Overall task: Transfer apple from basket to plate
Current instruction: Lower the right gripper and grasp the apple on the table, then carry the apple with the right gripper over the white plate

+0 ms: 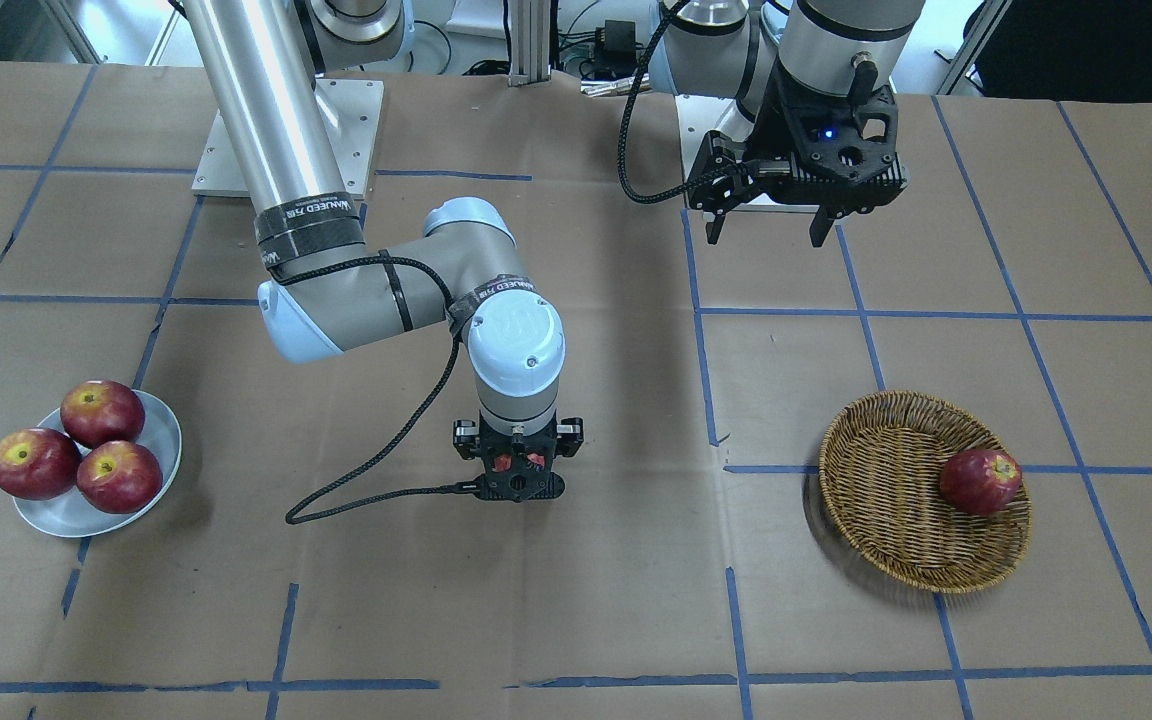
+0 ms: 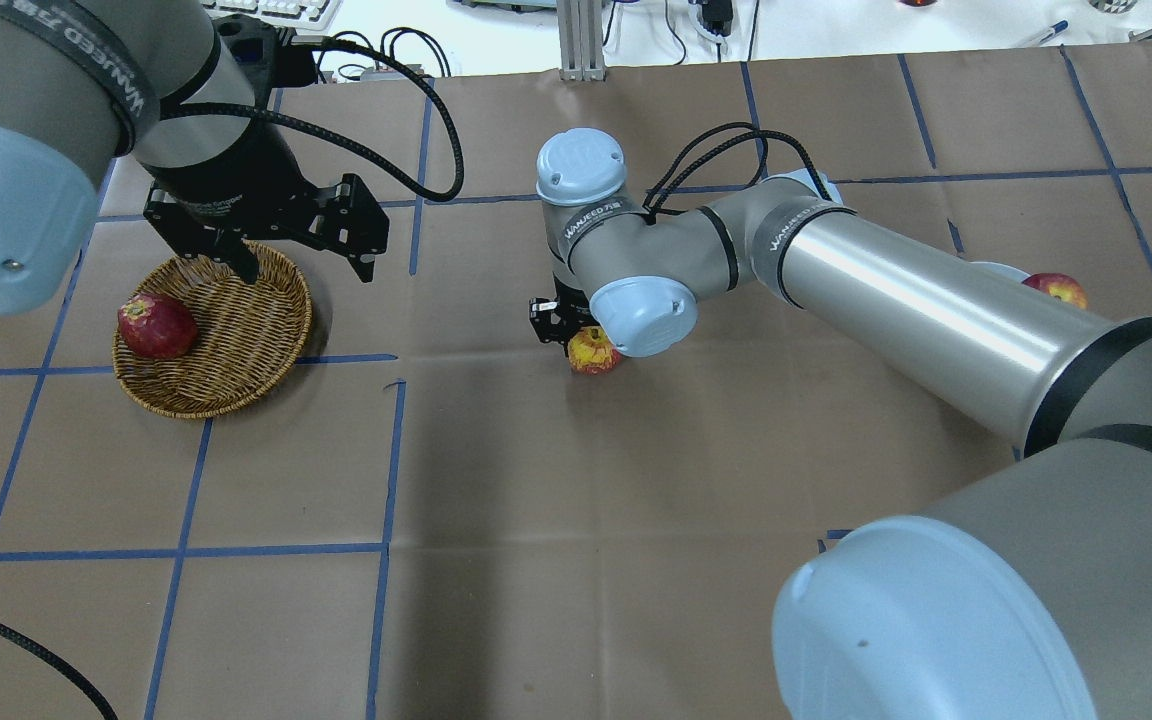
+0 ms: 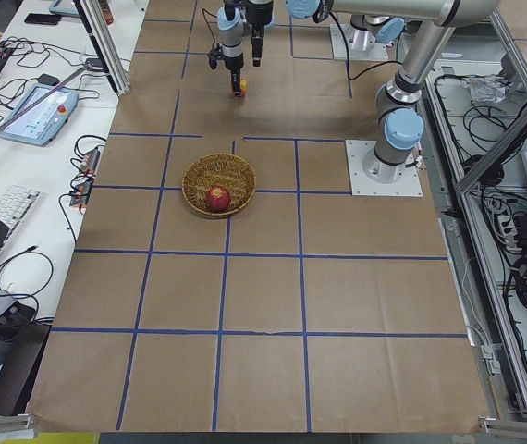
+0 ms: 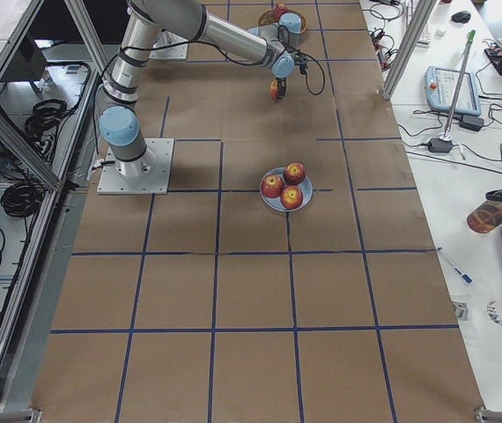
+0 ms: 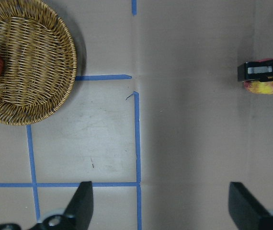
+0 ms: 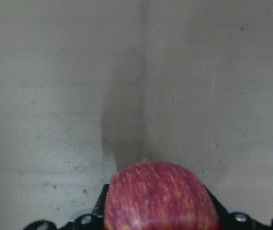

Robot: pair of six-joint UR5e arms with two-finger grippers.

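Right gripper (image 1: 520,468) is holding the apple (image 2: 594,350) on the middle of the table (image 1: 576,600).
Its jaws are pressing on the apple from two sides, and the apple is resting between the basket (image 1: 886,480) and the plate (image 1: 164,425), well apart from both. The left gripper (image 1: 766,236) is hovering near the basket with jaws wide apart, gripping nothing. One darker apple (image 1: 980,481) is lying in the basket (close to its rim), and three apples (image 1: 102,412) are sitting on the plate.
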